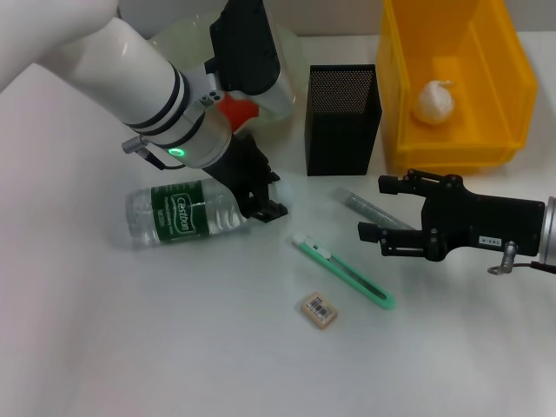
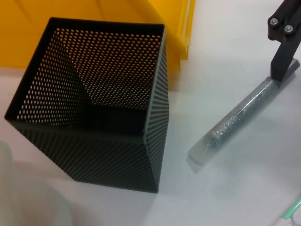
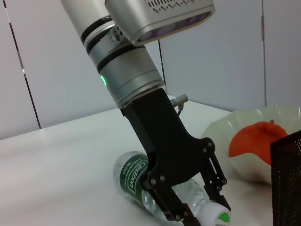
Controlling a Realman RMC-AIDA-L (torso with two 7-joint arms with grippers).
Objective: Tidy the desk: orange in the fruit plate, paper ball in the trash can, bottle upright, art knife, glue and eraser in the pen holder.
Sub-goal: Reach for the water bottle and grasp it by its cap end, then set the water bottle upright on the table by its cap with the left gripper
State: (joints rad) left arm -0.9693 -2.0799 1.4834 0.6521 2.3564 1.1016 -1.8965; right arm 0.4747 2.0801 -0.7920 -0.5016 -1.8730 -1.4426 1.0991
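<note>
The clear bottle (image 1: 178, 215) with a green label lies on its side. My left gripper (image 1: 271, 196) is closing on its neck; the right wrist view shows that gripper (image 3: 204, 212) on either side of the neck beside the white cap (image 3: 220, 218). My right gripper (image 1: 375, 208) is open and held above the glue tube (image 1: 369, 207); the tube also shows in the left wrist view (image 2: 237, 118). The green art knife (image 1: 343, 271) and the eraser (image 1: 318, 310) lie on the table. The orange (image 1: 234, 109) sits in the fruit plate (image 1: 182, 39). The paper ball (image 1: 433, 101) lies in the yellow bin (image 1: 408, 130).
The black mesh pen holder (image 1: 343, 122) stands behind the glue, next to the yellow bin. In the left wrist view the holder (image 2: 101, 141) looks empty inside. The left arm (image 1: 130, 78) reaches across the back left.
</note>
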